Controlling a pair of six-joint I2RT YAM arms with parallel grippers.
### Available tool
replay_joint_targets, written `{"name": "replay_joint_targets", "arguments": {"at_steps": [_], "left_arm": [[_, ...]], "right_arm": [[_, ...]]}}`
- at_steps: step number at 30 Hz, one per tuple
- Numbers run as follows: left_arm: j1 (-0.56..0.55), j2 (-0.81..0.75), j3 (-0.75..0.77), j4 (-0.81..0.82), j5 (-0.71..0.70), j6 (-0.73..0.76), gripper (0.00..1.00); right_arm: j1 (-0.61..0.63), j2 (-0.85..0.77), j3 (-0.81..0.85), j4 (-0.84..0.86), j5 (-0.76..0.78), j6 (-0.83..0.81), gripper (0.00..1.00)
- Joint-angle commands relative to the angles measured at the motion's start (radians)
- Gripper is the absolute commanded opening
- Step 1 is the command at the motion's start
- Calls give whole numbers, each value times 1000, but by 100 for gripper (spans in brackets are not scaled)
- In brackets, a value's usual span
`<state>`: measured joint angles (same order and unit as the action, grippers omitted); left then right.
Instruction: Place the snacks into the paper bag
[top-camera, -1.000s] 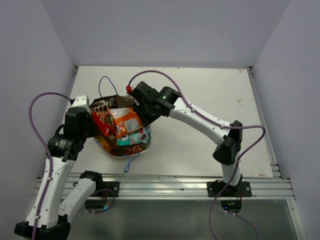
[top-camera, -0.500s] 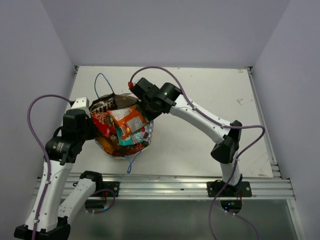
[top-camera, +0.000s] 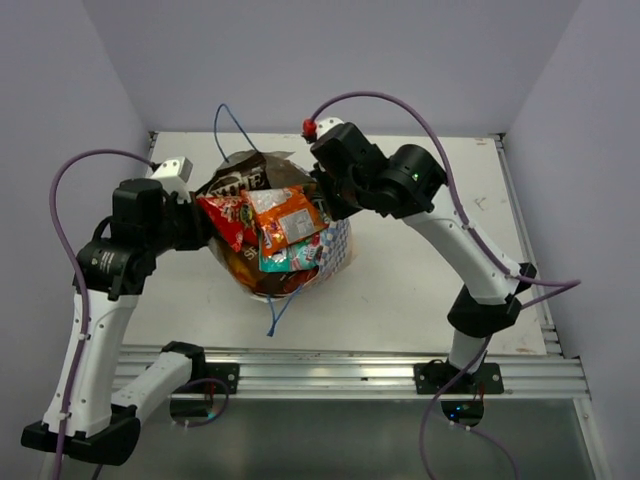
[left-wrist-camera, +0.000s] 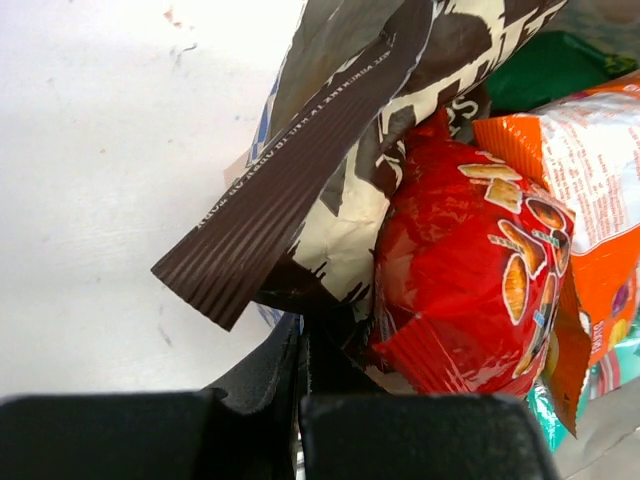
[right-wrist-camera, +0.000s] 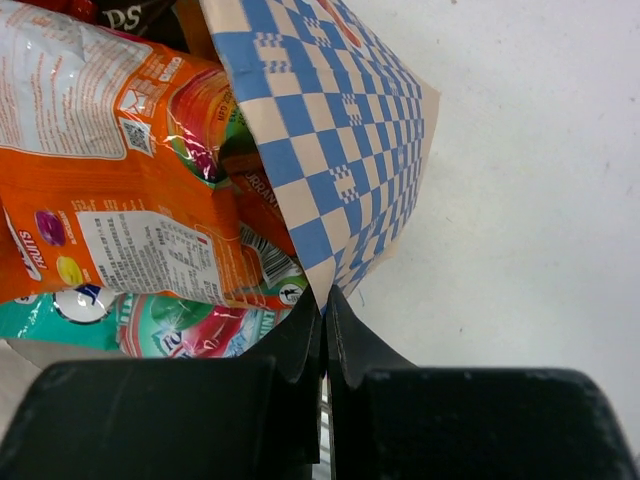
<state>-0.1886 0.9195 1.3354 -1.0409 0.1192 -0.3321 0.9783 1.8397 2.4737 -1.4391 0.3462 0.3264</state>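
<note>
Snacks (top-camera: 272, 228) are sitting heaped in the paper bag (top-camera: 338, 245) near the middle of the table (top-camera: 420, 270) in the overhead view, several packets poking above the rim, and I am seeing none lying loose on the tabletop. My left gripper (top-camera: 200, 222) is pressing in at the bag's left edge and my right gripper (top-camera: 325, 195) at its right edge, while one blue string handle (top-camera: 225, 125) is arching up at the far side. Through my left wrist camera, my left jaws are closing fully together, apparently pinching the bag's rim just under a dark brown packet (left-wrist-camera: 320, 180); a red packet (left-wrist-camera: 460, 270) is bulging beside it, with an orange packet (left-wrist-camera: 590, 170) and a green packet (left-wrist-camera: 560, 70) behind. Through my right wrist camera, my right jaws are clamping flat on the blue-checked paper wall of the bag, and a teal packet (right-wrist-camera: 190, 325) is lying inside under the orange one. I am judging the loading as essentially finished; what is remaining looks like settling the overfull pile and letting go.
</note>
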Motion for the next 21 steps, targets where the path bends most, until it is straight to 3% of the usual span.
{"name": "replay_joint_targets", "arguments": {"at_steps": [1, 4, 5, 9, 12, 21], "left_arm": [[-25, -21, -26, 175, 167, -41, 0], [-32, -45, -176, 235, 237, -64, 0], [-34, -56, -212, 252, 241, -68, 0], [-49, -87, -364, 306, 263, -50, 0], [-63, -97, -380, 318, 261, -42, 0], [-81, -44, -254, 371, 277, -42, 0]], "right_arm": [[8, -132, -77, -109, 71, 56, 0], [5, -207, -354, -15, 97, 75, 0], [7, -265, -528, 65, 99, 83, 0], [0, -344, -852, 213, 56, 155, 0], [-1, -362, -914, 247, 45, 186, 0], [-1, -320, -750, 155, 123, 172, 0]]}}
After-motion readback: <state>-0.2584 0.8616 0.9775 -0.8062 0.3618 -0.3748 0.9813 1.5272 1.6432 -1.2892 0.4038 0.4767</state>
